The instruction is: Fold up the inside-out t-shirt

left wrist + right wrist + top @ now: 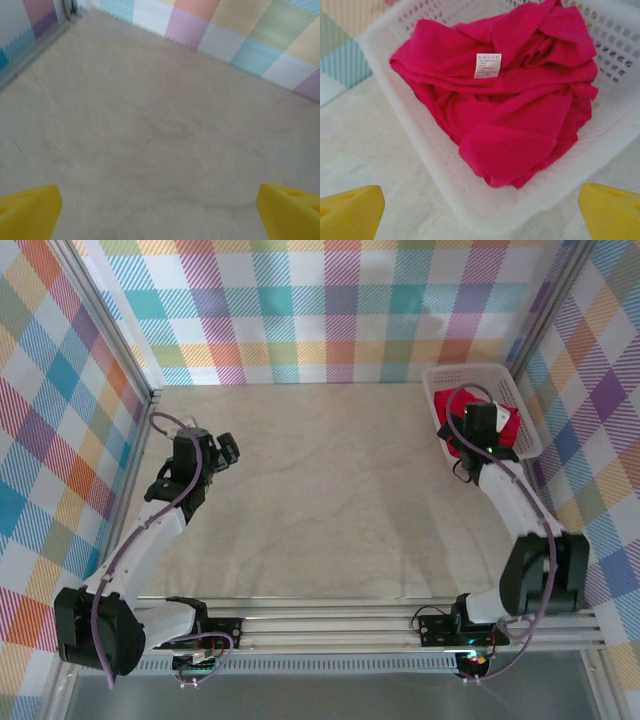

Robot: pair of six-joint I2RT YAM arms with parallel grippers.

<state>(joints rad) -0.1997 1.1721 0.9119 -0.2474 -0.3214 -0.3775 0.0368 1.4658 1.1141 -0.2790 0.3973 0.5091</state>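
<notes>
Pastel plaid walls (pixel 340 310) enclose a pale beige tabletop (pixel 330 500) — metal rails (pixel 350 625) along its near edge.

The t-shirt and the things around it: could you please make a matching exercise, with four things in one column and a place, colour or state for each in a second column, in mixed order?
Column one
1. t-shirt
2. basket
3. left gripper
4. tag

Column two
A. white, at the far right corner of the table
B. open, above bare table
C. small and white, on the red cloth
D. red, crumpled in the basket

Pairs: 1-D, 2-A, 3-B, 4-C
</notes>
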